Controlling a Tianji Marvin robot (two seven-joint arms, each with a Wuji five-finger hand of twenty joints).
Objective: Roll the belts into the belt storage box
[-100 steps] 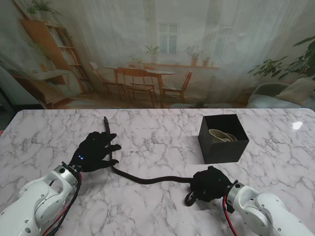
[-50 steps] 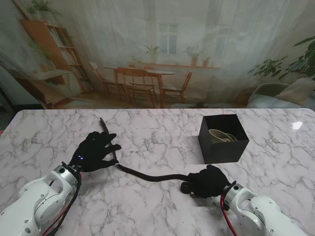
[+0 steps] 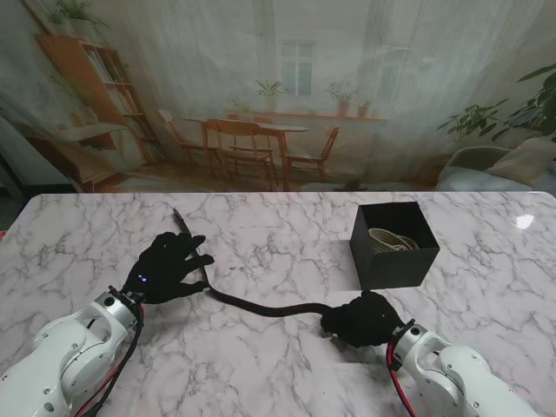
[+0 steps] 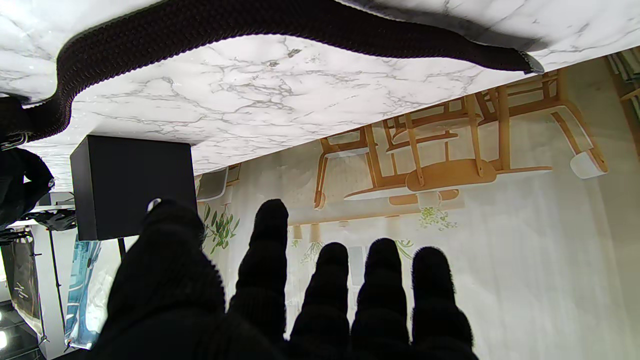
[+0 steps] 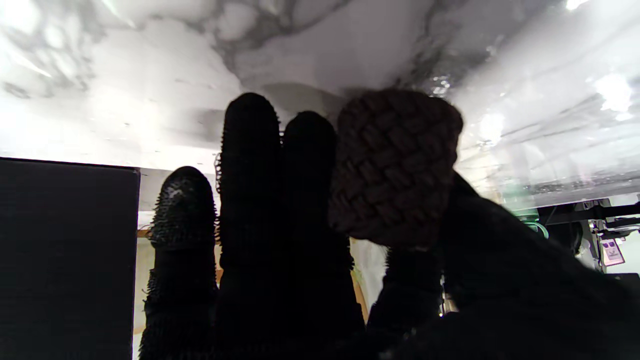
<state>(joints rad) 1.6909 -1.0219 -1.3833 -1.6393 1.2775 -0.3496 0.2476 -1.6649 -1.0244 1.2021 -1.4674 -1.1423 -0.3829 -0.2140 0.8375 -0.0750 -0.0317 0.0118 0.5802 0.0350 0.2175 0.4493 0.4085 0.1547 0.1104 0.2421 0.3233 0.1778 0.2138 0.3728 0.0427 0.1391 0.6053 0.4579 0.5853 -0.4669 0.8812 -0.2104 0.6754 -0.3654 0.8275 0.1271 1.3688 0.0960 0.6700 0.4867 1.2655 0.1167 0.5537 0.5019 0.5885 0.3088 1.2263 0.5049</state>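
A black braided belt (image 3: 261,307) lies across the marble table, from its tip at the far left past my left hand to my right hand. My left hand (image 3: 165,267) is held open with fingers spread, well above the table and clear of the belt (image 4: 260,22). My right hand (image 3: 363,320) is shut on the rolled end of the belt (image 5: 395,165). The black belt storage box (image 3: 393,245) stands just beyond my right hand, with a light-coloured coiled belt (image 3: 393,240) inside.
The box (image 4: 131,186) also shows in the left wrist view and fills one side of the right wrist view (image 5: 67,260). The marble table (image 3: 287,252) ends at a printed room backdrop.
My right hand has stayed nearly in place on the belt's end, and the roll no longer shows beside it. The belt's tip slid left. My left hand has stayed put.
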